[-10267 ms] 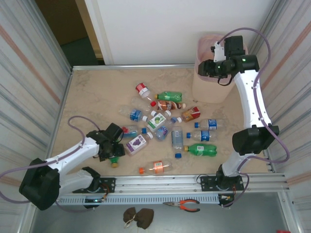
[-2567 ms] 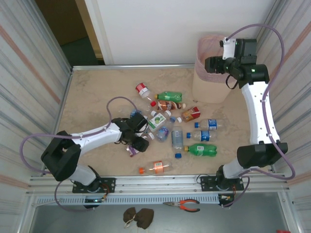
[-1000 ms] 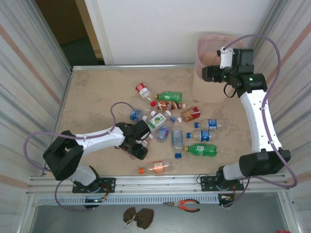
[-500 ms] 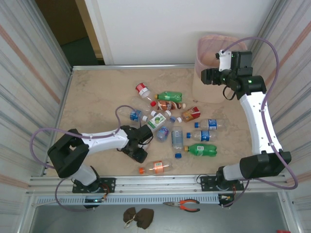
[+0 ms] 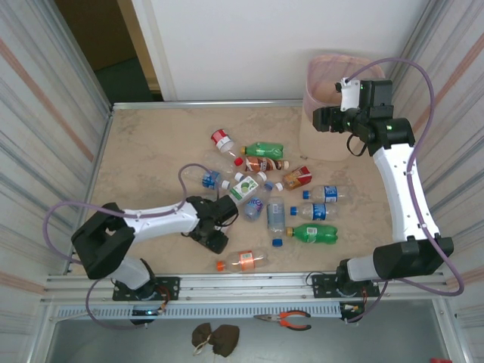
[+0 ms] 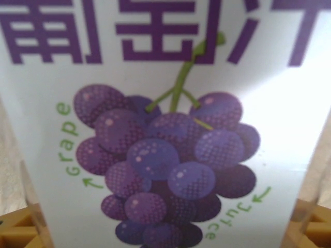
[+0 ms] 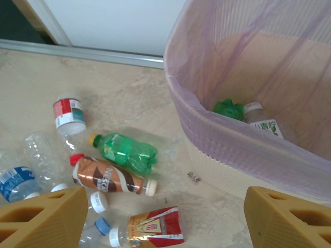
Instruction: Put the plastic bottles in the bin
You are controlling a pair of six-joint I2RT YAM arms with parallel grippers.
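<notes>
The job is at an early stage. Looking down from the right wrist, the pink bin [image 7: 232, 150] holds at least two bottles: a green bottle [image 7: 227, 109] and, beside it, a white-capped bottle [image 7: 261, 125] with a pale label. What else lies deeper in the bin cannot be made out.

Most of the bottles lie loose on the worktop [image 5: 151, 151], about a dozen in a scattered cluster at its middle. Among them are a red-labelled bottle [image 5: 221, 139] at the far side, a green soda bottle [image 5: 263, 150], a brown bottle [image 5: 265, 164], two blue-labelled bottles [image 5: 327, 193] toward the right, another green bottle [image 5: 314, 233] and an orange-labelled bottle [image 5: 243, 260] nearest the arms. All of these are well apart from the bin, which stands at the far right corner.

The left hand [image 5: 219, 221] is low over the near left edge of the cluster, at the grape juice bottle [image 6: 165, 155]. From the left wrist, the bottle's label sits between the yellow fingertips [image 6: 15, 232], but whether they press on it I cannot tell. This looks like the pick-up of the next bottle, not yet lifted.

The right hand [image 5: 321, 119] hovers just in front of the bin, its fingertips [image 7: 41, 212] spread wide with nothing between them. Nearly the whole pile is left to carry over.
</notes>
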